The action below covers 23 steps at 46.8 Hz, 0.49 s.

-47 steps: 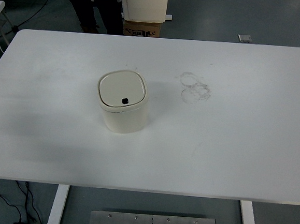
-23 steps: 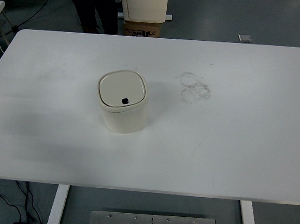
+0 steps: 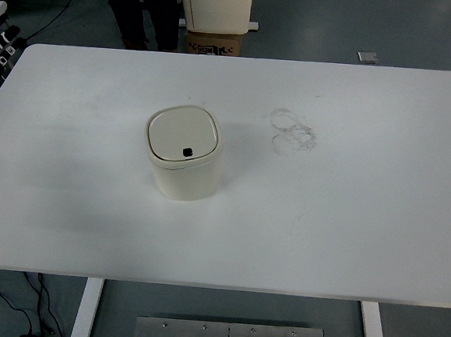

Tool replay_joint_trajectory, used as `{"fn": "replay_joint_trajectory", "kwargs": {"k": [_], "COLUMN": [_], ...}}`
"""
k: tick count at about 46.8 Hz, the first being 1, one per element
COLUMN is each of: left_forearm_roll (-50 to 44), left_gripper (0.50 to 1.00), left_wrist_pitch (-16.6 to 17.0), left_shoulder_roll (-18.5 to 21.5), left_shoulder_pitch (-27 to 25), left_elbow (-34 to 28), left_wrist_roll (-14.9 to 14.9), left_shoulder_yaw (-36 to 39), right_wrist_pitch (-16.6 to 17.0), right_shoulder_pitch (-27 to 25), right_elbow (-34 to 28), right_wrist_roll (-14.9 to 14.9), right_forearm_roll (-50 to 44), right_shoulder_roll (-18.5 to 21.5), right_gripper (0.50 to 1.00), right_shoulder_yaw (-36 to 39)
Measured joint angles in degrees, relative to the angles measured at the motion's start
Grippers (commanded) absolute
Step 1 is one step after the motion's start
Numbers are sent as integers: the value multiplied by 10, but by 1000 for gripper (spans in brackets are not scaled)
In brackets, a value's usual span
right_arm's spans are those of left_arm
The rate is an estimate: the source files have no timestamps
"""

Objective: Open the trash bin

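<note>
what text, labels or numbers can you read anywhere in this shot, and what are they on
None can be read.
Cardboard box beyond the table's far edge: dark print on its front, too small and blurred to read.
Trash bin: no lettering, only a small black mark near the lid's front edge.
Table: only faint ring-shaped smudges, no writing.

Smooth matt cream plastic trash bin [image 3: 185, 153] on a matt white table [image 3: 346, 225] with scuffed ring marks [image 3: 292, 132].

Cream trash bin [image 3: 186, 154], upright, lid shut, left of table centre
</note>
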Motion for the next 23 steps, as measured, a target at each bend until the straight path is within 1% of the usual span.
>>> {"fn": "replay_joint_trajectory", "kwargs": {"k": [6, 14, 18, 23], "left_forearm_roll": [14, 23, 23, 24], "left_gripper": [1000, 1000, 1000, 1000], "left_wrist_pitch": [0, 1, 1, 1], "left_shoulder_roll": [21, 62, 83, 100], "left_shoulder_pitch": [-22, -60, -87, -128], "left_elbow": [-47, -117, -154, -185], "left_wrist_roll": [1, 1, 2, 2], "left_shoulder_yaw": [30, 95, 139, 199], "right_wrist_pitch": [0, 0, 0, 0], "right_shoulder_pitch": [0, 0, 0, 0], "right_elbow": [0, 0, 0, 0], "right_wrist_roll": [0, 0, 0, 0], "right_forearm_roll": [0, 0, 0, 0], "right_shoulder_roll": [0, 0, 0, 0], "right_gripper": [991, 991, 991, 991], "right_shoulder_yaw": [0, 0, 0, 0]}}
